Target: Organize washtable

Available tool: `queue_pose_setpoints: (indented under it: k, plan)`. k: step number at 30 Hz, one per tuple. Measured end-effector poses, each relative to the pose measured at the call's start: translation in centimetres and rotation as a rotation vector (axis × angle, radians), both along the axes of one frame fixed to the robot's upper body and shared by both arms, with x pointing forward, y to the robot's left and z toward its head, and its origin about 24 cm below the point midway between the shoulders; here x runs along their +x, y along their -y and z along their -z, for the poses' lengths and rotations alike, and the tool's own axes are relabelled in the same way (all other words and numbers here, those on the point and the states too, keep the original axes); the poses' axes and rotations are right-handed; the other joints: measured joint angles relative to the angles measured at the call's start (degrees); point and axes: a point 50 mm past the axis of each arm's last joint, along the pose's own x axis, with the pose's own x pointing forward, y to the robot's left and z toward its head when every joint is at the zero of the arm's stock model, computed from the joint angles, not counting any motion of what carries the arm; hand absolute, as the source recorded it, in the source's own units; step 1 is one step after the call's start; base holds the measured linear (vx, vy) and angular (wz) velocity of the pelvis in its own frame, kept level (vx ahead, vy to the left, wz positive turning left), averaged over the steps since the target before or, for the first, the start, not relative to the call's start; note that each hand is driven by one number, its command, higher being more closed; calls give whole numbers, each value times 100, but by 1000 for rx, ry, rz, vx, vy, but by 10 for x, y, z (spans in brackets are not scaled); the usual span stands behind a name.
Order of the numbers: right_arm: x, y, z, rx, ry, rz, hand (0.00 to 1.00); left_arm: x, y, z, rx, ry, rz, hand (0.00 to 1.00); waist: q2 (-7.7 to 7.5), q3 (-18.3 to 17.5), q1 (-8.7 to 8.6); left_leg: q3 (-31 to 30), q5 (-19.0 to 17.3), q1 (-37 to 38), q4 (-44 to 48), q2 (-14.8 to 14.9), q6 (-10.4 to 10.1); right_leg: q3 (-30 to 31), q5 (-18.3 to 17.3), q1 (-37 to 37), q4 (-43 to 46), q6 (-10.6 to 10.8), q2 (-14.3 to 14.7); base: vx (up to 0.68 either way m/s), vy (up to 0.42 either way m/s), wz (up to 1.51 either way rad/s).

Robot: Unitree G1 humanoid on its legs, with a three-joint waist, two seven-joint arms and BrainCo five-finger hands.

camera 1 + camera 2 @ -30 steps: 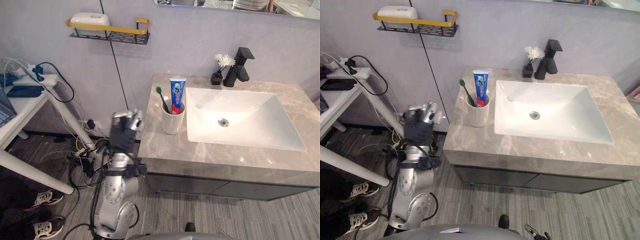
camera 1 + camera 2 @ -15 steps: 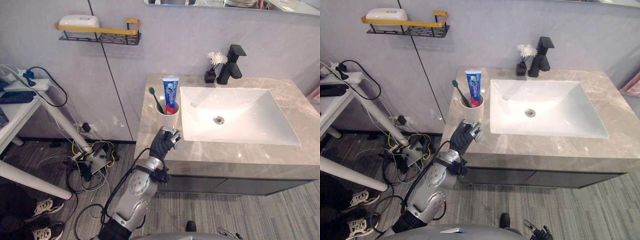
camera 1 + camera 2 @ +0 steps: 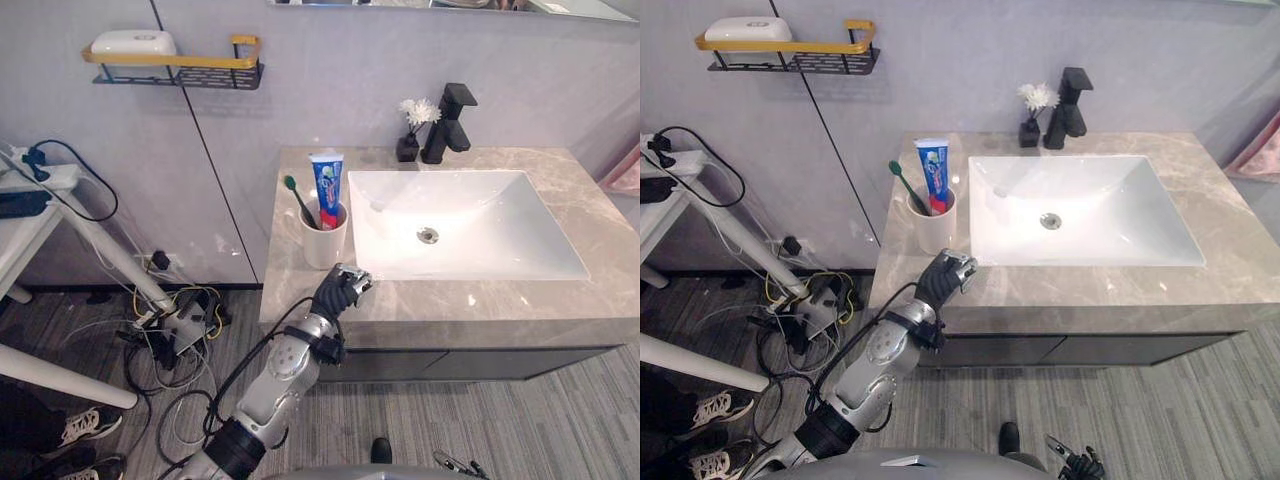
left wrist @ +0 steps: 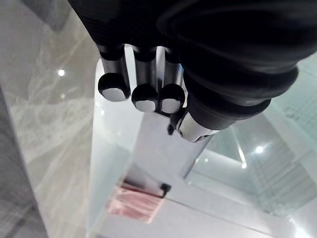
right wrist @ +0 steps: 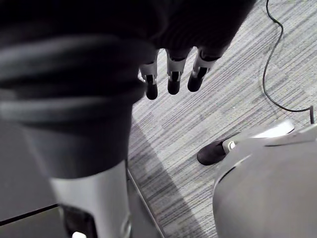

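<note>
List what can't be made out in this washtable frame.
Toothbrush and toothpaste: lower ends hidden inside the cup, eye views.
White item on the wall shelf: too small to identify and partly behind its rail.
Pink cloth: cut off by the right edge, left eye view.
Left robot hand: its dark cover hides whether the fingers touch the countertop, eye views.

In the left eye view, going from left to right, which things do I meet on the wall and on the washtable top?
From the left: wall shelf → cup → flower vase → faucet.
</note>
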Motion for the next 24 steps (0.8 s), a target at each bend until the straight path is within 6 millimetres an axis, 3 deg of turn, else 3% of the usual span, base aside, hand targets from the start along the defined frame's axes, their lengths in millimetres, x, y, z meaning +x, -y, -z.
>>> queue_pose_setpoints:
  k: [5,17,24]
  plan:
    - [1,0,0,0,2,2,0,2,-3,9,29,-34,-24,100,0,0,-36,43,0,12,-27,1,0,32,1,-20,-1,2,5,7,3,-3]
    - [0,0,0,5,0,10,0,13,-25,7,16,-36,-140,100,1,4,-79,123,-1,71,-83,8,1,131,3,-23,-1,5,25,-1,1,-4]
    - [-1,1,1,8,0,30,0,14,-28,7,14,-34,-145,100,1,4,-78,124,1,96,-121,10,3,131,2,-21,-1,6,30,0,0,0]
